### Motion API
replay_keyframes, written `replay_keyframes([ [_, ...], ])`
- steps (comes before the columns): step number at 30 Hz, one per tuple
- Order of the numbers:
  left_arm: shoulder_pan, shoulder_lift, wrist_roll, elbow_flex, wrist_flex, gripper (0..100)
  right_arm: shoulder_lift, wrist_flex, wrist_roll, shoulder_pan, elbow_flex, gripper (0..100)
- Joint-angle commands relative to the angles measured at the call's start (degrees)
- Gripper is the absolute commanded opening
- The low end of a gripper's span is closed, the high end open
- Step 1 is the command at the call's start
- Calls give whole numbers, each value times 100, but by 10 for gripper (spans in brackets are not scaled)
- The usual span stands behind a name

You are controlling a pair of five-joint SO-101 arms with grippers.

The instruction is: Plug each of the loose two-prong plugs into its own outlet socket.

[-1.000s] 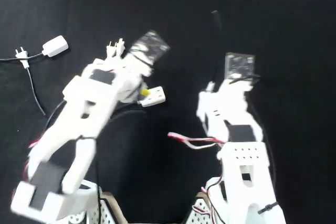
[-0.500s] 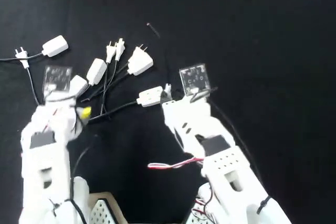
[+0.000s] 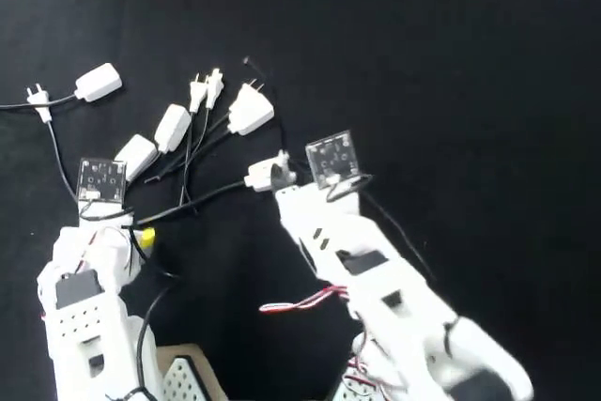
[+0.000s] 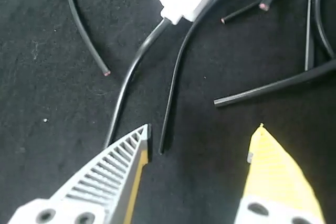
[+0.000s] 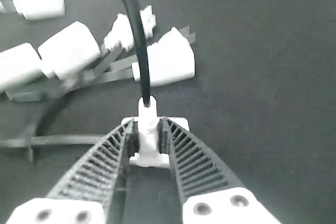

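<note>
The black table holds a fan of white plugs and outlet sockets ahead of both claws. The right wrist view settles what the high view cannot: the right claw is clamped on a small white plug, its cord pointing ahead. The left claw gapes apart over loose black cords.

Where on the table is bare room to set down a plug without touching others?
Widest: the bare black cloth right of the right arm, out to the far edge. Smaller: the patch between both arms, beside the red-white wires. Crowded: the plugs and cords fanned from the open left gripper to the right gripper, shut on a white plug.
</note>
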State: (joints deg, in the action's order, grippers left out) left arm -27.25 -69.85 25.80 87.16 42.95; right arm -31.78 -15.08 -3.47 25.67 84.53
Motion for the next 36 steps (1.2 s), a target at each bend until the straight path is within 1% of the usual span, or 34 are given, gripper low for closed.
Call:
replay_keyframes([
  [1,-75,-176,35,22,44,302,760,-404,62,-79,-629,12],
  [4,-75,-255,35,48,44,302,787,-352,62,-255,-760,12],
  [12,-75,-273,35,84,44,302,804,-396,70,-396,-804,12],
  [20,-75,-273,35,92,44,302,822,-589,70,-404,-787,12],
  [24,-75,-273,35,92,44,302,1200,-703,70,-404,-927,12],
  [29,-75,-273,44,92,53,303,1798,-1090,70,-404,-1218,12],
  [36,-66,-273,44,101,53,303,1420,-1020,70,-369,-910,12],
])
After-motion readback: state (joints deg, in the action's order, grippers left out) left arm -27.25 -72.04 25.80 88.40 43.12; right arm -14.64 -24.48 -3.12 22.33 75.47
